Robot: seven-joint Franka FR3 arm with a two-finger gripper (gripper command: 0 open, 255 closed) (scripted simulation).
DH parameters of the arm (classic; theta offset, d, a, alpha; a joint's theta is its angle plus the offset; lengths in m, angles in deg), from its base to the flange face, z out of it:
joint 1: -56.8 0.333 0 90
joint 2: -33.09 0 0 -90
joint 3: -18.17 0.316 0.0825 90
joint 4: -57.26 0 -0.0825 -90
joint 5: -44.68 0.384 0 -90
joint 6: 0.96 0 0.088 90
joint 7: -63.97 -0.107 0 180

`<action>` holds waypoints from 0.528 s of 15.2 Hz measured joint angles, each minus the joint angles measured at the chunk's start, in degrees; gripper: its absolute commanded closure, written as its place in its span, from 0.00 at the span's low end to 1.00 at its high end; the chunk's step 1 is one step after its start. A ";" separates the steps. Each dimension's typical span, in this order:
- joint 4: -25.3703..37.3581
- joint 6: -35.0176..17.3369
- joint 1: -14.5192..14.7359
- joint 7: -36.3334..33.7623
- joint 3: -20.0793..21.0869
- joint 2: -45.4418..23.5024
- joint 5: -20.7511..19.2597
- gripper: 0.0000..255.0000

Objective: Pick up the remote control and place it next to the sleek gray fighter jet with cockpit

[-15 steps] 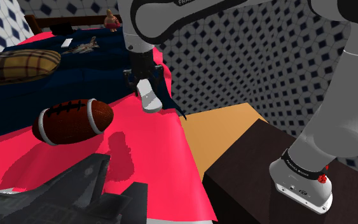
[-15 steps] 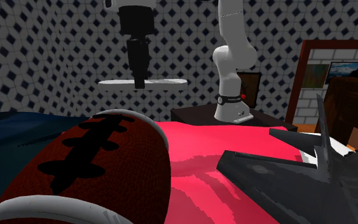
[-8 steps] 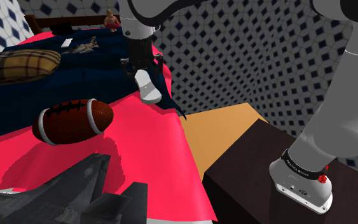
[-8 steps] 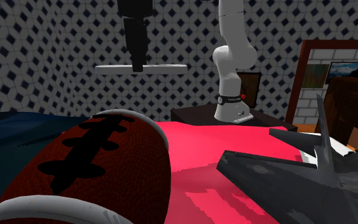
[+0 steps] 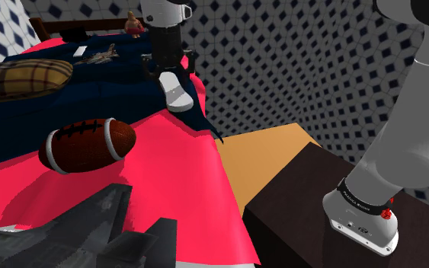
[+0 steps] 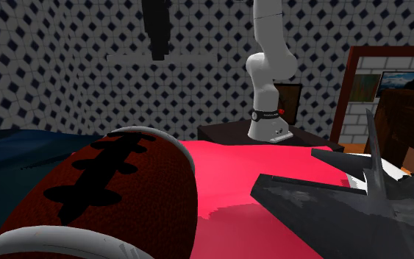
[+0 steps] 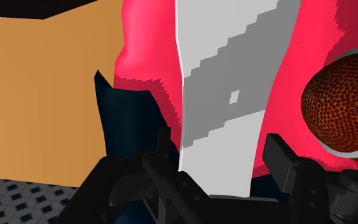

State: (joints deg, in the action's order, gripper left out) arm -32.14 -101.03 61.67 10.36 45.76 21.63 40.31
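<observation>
The pincer (image 5: pixel 168 74) hangs over the far part of a bed (image 5: pixel 184 179) and is clamped on the remote control (image 5: pixel 176 92), a pale white and grey slab held clear of the covers. In the wrist view its black fingers (image 7: pixel 163 151) press the remote's two long sides. In the second exterior view the remote (image 6: pixel 192 59) lies level, crosswise under the pincer (image 6: pixel 159 54). It is above the edge where a navy blanket (image 5: pixel 91 103) meets the red cover, near the bed's right side in the shoulder view.

A brown football (image 5: pixel 88 145) lies on the red cover, nearer and to the shoulder view's left of the remote. A large dark jet (image 5: pixel 68 237) sits at the near end of the bed. A small grey jet (image 5: pixel 98 55) rests on the navy blanket at the far end, well apart from the remote. A plaid pillow (image 5: pixel 22 78) lies at the shoulder view's left.
</observation>
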 measured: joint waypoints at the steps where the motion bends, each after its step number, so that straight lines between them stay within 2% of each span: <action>1: 0.26 0.42 0.36 -0.59 0.24 0.16 0.04 1.00; 8: -5.94 -0.83 3.65 -6.96 3.40 5.69 2.28 1.00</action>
State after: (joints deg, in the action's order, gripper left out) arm -38.08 -101.86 65.32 3.41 49.16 27.32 42.59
